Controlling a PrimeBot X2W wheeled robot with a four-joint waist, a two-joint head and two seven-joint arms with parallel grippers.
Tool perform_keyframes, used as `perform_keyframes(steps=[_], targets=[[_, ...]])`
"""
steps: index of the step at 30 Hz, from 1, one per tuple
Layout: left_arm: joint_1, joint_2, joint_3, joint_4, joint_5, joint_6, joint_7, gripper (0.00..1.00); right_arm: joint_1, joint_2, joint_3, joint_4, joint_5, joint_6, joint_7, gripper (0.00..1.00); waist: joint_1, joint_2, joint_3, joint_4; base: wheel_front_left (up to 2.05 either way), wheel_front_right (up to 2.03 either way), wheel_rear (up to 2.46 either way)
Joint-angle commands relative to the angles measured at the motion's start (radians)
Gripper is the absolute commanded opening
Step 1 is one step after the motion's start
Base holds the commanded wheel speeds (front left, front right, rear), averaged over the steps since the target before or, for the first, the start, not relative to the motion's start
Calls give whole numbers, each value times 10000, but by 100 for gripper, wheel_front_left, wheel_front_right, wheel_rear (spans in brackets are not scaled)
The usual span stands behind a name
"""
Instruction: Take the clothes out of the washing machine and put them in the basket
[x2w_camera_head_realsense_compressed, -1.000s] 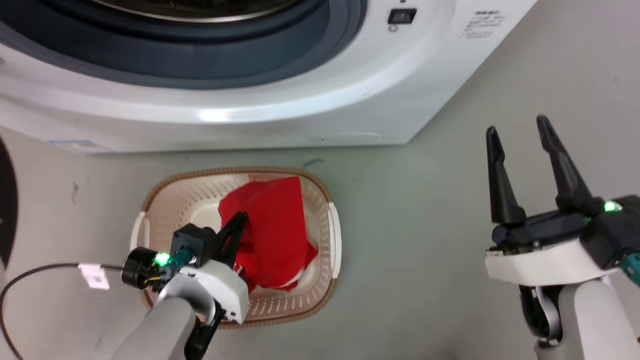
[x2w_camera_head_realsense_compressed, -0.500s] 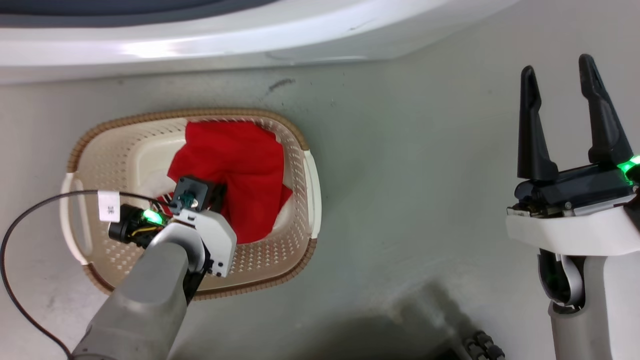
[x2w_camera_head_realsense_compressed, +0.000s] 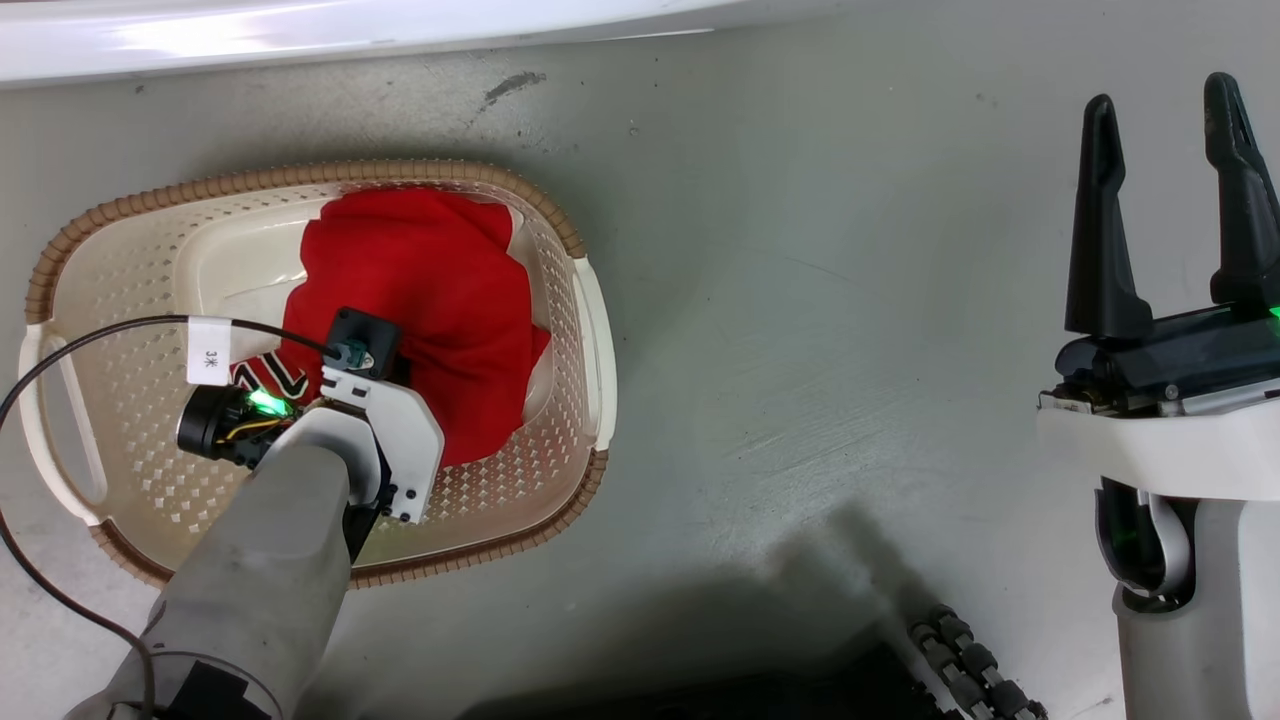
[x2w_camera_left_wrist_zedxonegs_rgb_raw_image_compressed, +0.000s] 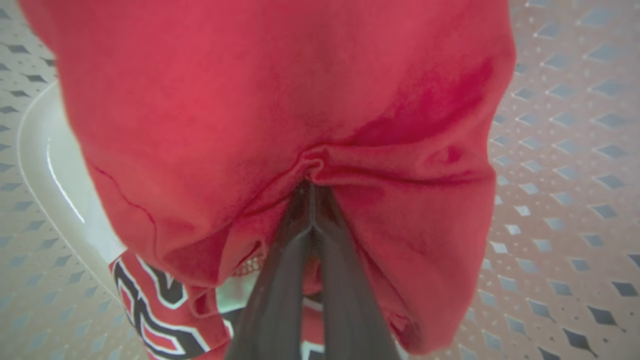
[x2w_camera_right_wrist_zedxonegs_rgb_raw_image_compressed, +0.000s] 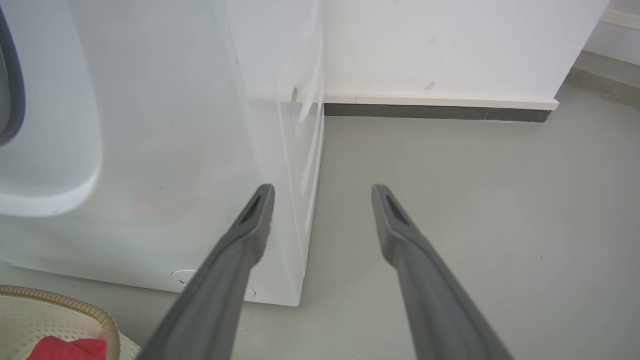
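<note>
Our left gripper (x2w_camera_left_wrist_zedxonegs_rgb_raw_image_compressed: 311, 194) was pressed together on a fold of the clothes (x2w_camera_head_realsense_compressed: 430, 290), the crease bunching right at its tips. The red bundle sat inside the basket (x2w_camera_head_realsense_compressed: 300, 178), toward its right half, and a jersey (x2w_camera_head_realsense_compressed: 262, 378) with black and white lettering peeked out beneath it on the left. We judged the step in hand to be the release, and it looked nearly ready: the cloth was within the rim on every side, though its far edge ran close up the far wall. We could not tell whether the bundle's weight already rested on the bottom, so the sound course was to sink a little lower before letting go, so that nothing could flop over that far rim. Then we should spread the fingers wide and draw the arm straight up and back. The fold was pinched only at their tips, and a sideways pull might have dragged the cloth out again. The black cable (x2w_camera_head_realsense_compressed: 90, 335) looping over the basket's left side needed watching as the arm rose. Our right gripper (x2w_camera_head_realsense_compressed: 1162, 95) was spread and empty above the floor (x2w_camera_head_realsense_compressed: 850, 300), well clear to the right, beside the corner of the washing machine (x2w_camera_right_wrist_zedxonegs_rgb_raw_image_compressed: 150, 150). We could not tell whether anything remained in the drum.
</note>
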Motion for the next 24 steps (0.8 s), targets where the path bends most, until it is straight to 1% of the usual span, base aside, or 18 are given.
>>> perform_keyframes(steps=[1, 2, 3, 4, 9, 17, 20, 24], targets=[[-88, -5, 20, 43, -62, -4, 41, 0, -125, 13, -8, -14, 1, -7, -23, 100, -2, 0, -22, 2, 0, 0, 0], [-53, -31, 25, 67, -77, -17, 58, 2, -134, 13, -23, 12, 27, -7, -23, 100, -2, 0, -62, 12, 0, 0, 0], [-16, -54, 14, 86, -100, -21, 37, 38, -141, 13, -25, 41, 54, -7, -23, 100, -2, 0, -116, 27, 0, 0, 0], [16, -73, -5, 95, -97, -16, -47, 100, -142, 13, -15, 65, 80, -7, -23, 100, -2, 0, -174, 40, 0, 0, 0], [260, -287, -183, 130, -45, -62, -254, 100, -63, 12, 18, 215, 85, -7, -23, 100, -2, 0, -721, 183, 0, 0, 0], [867, -596, -317, 161, -95, 8, -812, 100, 525, 10, 121, 573, -7, -7, -23, 100, -2, 0, -2197, 516, 0, 0, 0], [1097, -716, -199, 85, -249, 18, -965, 100, 774, 10, 91, 692, -63, -7, -23, 100, -2, 0, -2751, 670, 0, 0, 0], [1413, -738, 105, -372, -480, 175, -1050, 100, 1114, 10, 80, 843, -116, -7, -23, 100, -2, 0, -3462, 830, 0, 0, 0]])
